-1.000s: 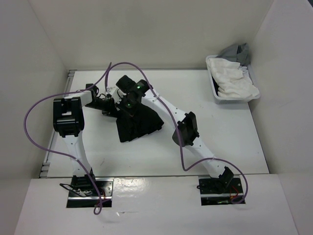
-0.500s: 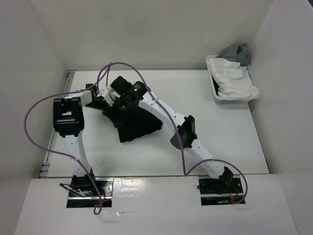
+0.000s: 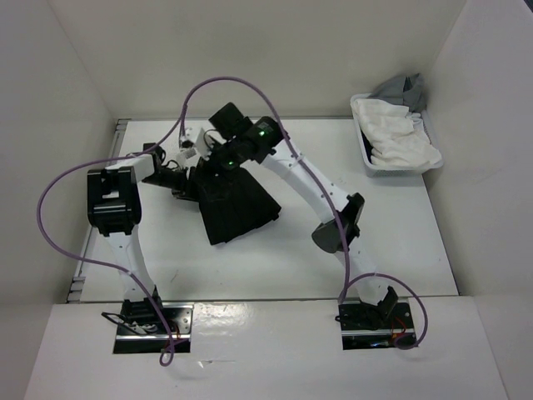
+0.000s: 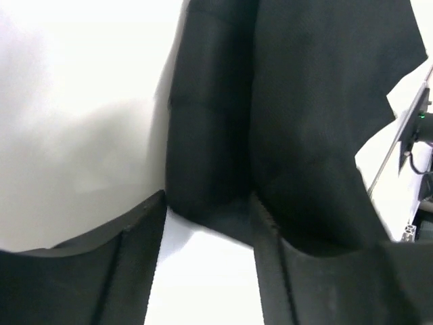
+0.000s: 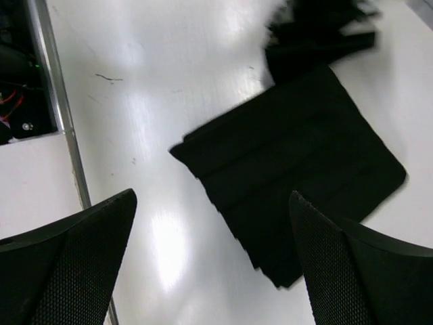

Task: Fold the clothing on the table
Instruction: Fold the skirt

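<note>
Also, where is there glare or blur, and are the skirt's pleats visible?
Top external: even light, the skirt a flat black shape. Left wrist: table washed out, the near fingers out of focus. Right wrist: glare on the table, pleats visible, top of frame smeared.

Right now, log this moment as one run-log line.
task: fold skirt | skirt: lying flat on table | left gripper: open, tips at skirt edge | right gripper: open, above skirt, empty

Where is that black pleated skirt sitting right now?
In the overhead view, the black pleated fabric skirt lies on the white table, left of centre, far from the small tray of cloths at the far-right corner.
</note>
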### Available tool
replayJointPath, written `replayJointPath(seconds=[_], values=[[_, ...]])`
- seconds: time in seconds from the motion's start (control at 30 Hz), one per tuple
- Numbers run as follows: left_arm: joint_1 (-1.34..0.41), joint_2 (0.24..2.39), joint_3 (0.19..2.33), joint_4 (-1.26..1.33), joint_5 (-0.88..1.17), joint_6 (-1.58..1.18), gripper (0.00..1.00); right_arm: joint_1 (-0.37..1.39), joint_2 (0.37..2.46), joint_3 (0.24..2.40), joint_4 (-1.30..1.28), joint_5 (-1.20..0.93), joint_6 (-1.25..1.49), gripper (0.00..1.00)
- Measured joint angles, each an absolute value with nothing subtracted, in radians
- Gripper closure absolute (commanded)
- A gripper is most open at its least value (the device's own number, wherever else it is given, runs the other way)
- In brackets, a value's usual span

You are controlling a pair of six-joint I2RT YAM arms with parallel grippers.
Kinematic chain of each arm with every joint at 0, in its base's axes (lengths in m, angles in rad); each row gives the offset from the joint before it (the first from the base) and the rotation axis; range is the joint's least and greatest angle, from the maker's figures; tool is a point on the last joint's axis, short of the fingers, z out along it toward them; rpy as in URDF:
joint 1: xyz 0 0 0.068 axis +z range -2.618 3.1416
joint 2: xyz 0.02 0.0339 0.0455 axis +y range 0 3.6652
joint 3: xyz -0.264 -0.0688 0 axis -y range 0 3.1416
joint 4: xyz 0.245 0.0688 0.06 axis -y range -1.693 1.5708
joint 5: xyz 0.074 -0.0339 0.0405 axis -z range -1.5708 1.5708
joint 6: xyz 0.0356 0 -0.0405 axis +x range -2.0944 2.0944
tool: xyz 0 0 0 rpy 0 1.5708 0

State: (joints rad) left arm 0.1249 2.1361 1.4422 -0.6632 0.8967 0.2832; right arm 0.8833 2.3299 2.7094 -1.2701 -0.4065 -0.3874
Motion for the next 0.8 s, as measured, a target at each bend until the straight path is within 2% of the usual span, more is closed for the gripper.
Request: replayJointPath(seconds=[0.13, 0.17, 0.3, 0.5, 0.63, 0.8], values=[[0.18, 2.094, 1.405, -0.707, 0.874, 0.327, 0.3, 0.806, 2.249, 2.636, -1.269, -0.388, -0.395, 0.03], [0.201, 2.084, 1.398, -0.719, 0.867, 0.342, 0.25, 0.784, 2.233, 2.613, -1.268, -0.377, -0.395, 0.03], [0.304, 2.037, 1.368, -0.764, 0.812, 0.396, 0.21, 0.744, 2.189, 2.524, -1.264, -0.353, -0.4, 0.02], [0.427, 1.977, 1.36, -0.823, 0.737, 0.456, 0.21, 0.721, 2.107, 2.326, -1.225, -0.323, -0.406, 0.02], [0.416, 1.914, 1.454, -0.926, 0.793, 0.476, 0.21, 0.66, 1.995, 2.094, -1.161, -0.291, -0.409, 0.02], [0.276, 1.867, 1.685, -1.04, 0.942, 0.52, 0.2, 0.48, 1.837, 1.807, -1.067, -0.272, -0.41, 0.02]])
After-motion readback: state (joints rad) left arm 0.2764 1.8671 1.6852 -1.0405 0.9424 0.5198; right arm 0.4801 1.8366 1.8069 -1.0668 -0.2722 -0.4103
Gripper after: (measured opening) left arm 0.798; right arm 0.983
